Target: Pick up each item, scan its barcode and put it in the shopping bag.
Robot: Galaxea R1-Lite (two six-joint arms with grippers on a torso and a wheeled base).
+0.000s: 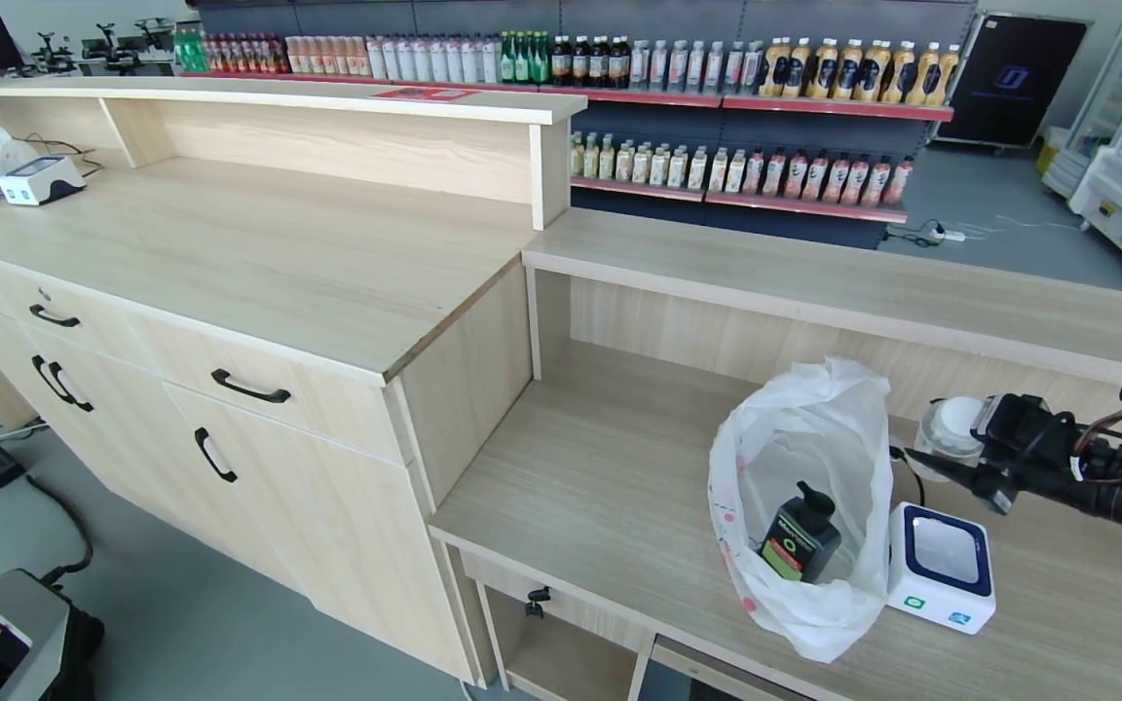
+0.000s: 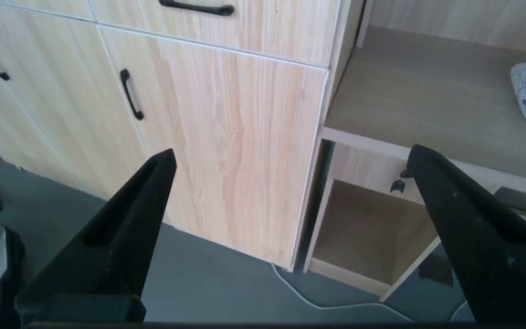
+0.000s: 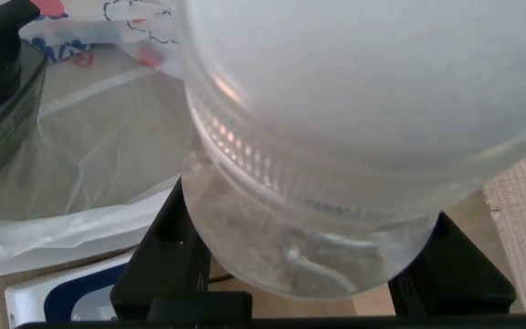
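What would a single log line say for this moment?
right gripper: shut on clear jar, near scanner | pump bottle: in shopping bag | left gripper: open, by cabinet

Bright, even indoor light; soft shadows under bench (image 1: 600,467) ledge; pale glare on scanner (image 1: 941,565) window; head view bows at edges.

Left gripper (image 2: 292,153): two matte black fingers (image 2: 117,247), wedge-shaped, broad at the base and tapering to blunt tips. Right arm (image 1: 1106,487): black, with a blocky wrist housing (image 1: 1014,424), thin red and white wires (image 1: 1102,428) looping behind the hand, and a small white tag (image 1: 1075,469) beside them.
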